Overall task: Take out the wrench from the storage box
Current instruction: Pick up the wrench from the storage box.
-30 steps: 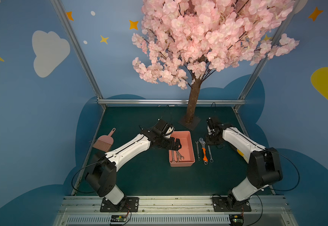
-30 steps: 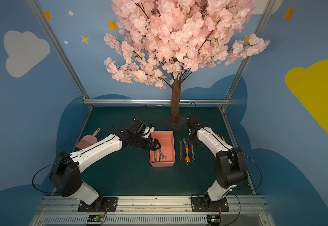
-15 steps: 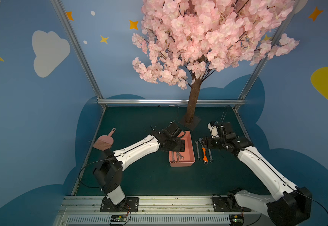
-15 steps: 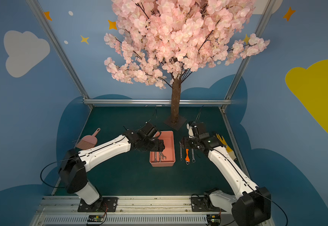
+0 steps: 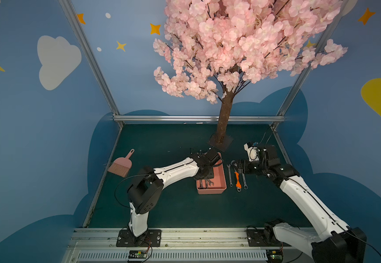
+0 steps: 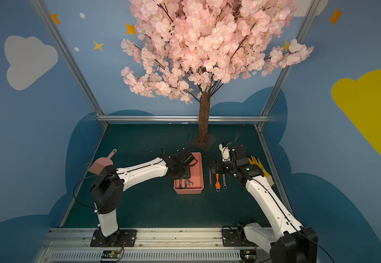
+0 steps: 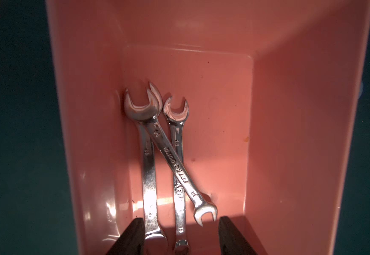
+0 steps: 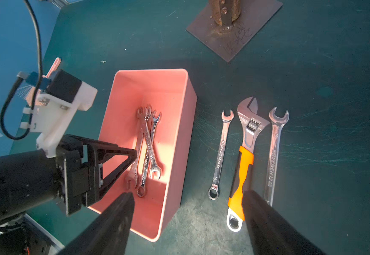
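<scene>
Storage box (image 8: 122, 106), on your bench (image 8: 323, 154): three wrenches (image 7: 170, 159) lie crossed inside. Left gripper (image 7: 180, 220): jaws partly apart, straddling their ends, gripping none. Right gripper (image 8: 187, 194): your jaws wide, empty.

I see a salmon-pink box (image 8: 175, 132), shiny silver wrenches (image 8: 146, 143) inside, an adjustable wrench (image 8: 244, 159) with an orange-and-black handle, and a dark green tabletop (image 8: 323, 154).

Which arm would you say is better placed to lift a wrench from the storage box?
Left: the left gripper sits inside the storage box, jaws open around the wrenches; the right gripper hovers outside it.
</scene>
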You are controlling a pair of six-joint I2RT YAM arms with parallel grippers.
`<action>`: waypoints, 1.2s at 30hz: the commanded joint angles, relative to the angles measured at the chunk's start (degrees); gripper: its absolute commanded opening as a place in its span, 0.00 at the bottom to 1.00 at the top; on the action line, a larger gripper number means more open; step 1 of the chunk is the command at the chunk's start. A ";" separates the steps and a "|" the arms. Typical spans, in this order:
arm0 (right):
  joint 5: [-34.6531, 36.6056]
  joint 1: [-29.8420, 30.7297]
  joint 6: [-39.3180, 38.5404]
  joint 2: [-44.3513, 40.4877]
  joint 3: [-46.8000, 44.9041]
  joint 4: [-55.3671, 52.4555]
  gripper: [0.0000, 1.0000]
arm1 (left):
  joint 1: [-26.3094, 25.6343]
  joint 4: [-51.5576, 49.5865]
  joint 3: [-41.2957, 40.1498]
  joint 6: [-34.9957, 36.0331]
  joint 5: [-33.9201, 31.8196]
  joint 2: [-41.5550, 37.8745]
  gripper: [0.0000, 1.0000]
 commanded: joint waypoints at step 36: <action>-2.60 -0.68 -0.08 -3.33 -4.84 2.95 0.90 | 1.20 -12.74 15.73 -15.18 -3.10 18.53 0.19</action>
